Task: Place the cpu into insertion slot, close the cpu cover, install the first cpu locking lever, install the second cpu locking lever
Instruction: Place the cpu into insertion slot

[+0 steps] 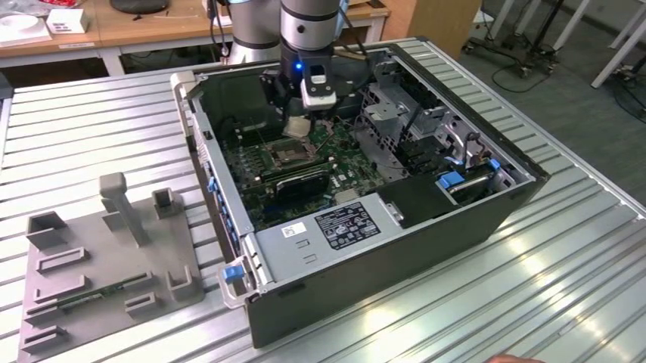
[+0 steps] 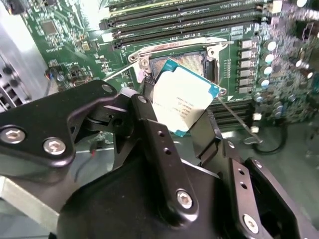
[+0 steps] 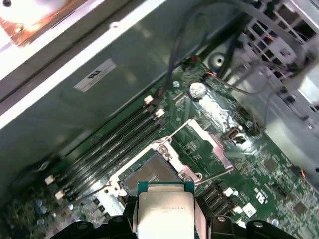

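With the fingers [image 2: 158, 142] clamped on the cpu [image 2: 184, 97] just above the insertion slot [image 2: 185, 59], I judged it must go down level, corners matched.

Exterior view high above computer case [image 1: 404, 261]; both wrist views close over the insertion slot [image 2: 187, 60] [image 3: 149, 173].
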Available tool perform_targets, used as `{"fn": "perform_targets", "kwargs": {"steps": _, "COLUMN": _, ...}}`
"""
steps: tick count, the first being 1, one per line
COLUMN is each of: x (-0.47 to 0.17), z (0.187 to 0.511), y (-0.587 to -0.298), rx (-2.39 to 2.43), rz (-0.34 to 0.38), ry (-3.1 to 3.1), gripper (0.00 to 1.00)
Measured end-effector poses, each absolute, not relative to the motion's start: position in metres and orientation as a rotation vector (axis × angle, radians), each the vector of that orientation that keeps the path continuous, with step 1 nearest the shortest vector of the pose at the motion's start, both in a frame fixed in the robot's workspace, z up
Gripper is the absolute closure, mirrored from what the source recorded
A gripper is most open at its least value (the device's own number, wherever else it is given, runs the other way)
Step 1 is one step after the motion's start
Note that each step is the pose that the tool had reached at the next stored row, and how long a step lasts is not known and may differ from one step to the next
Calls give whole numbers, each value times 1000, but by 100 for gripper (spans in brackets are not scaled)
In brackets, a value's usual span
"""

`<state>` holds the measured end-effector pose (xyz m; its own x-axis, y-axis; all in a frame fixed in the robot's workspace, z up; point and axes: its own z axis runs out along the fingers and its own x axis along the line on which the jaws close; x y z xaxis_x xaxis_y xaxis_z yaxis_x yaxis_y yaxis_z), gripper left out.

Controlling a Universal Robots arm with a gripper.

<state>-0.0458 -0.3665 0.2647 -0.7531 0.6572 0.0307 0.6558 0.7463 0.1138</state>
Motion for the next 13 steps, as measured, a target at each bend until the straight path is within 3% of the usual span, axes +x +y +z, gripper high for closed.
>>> {"fn": "perform_targets", "kwargs": {"steps": 13, "x": -46, "z": 264, "y": -367, "rx": 1153, "rz": 184, "ry": 2902, "gripper": 46}}
